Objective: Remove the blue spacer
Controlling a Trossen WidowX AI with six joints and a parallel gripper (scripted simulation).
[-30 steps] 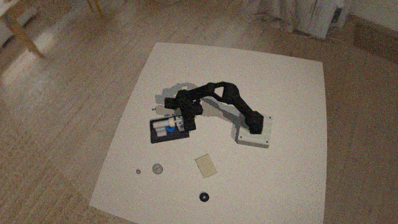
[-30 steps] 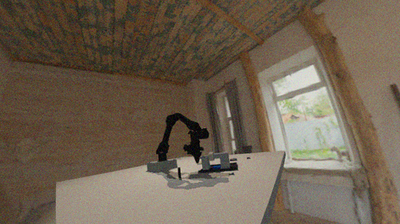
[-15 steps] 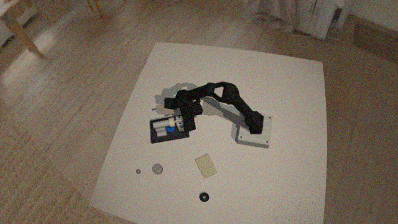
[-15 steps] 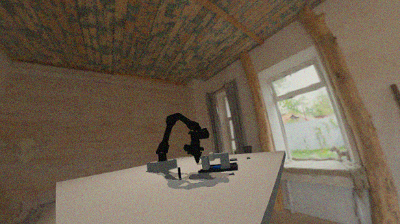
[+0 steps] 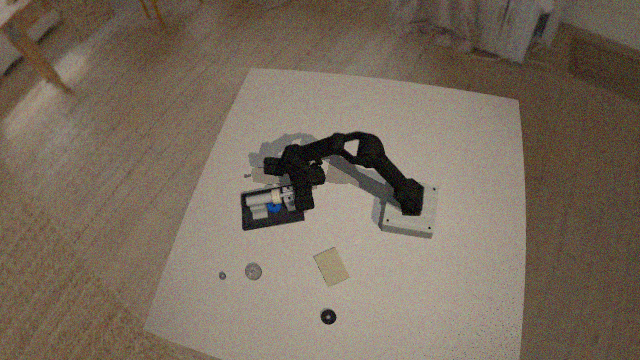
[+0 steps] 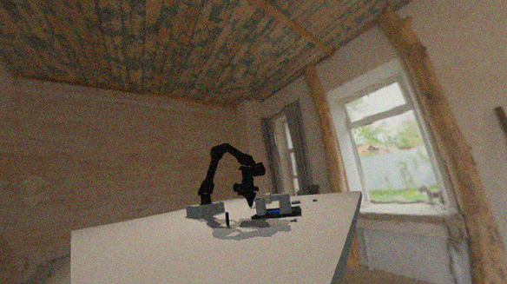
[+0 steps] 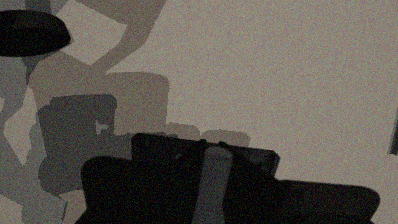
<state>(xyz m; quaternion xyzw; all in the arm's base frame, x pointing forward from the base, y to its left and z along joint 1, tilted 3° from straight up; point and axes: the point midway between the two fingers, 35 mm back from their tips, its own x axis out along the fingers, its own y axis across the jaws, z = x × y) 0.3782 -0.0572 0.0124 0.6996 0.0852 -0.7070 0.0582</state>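
I take twelve o'clock as the top edge of the top view, seen from the middle of the white table, and I go from the bottom edge upward. Near six o'clock lies a black ring. Above it, still toward six, there is a pale yellow rectangle. At eight o'clock are a round grey disc and, farther out, a small grey piece.

At nine o'clock is the black tray with the big grey housing block. The blue spacer is low between the grey blocks, just beside a cream spacer; I cannot tell if it lies flat. At the tray's three o'clock side, the gripper points down, its fingers pinching the shaft, which shows as a grey bar in the wrist view. How deep the shaft sits in the housing, I cannot tell.

The arm's base is at three o'clock. Farthest, beyond the table at one o'clock, hangs whitish cloth.
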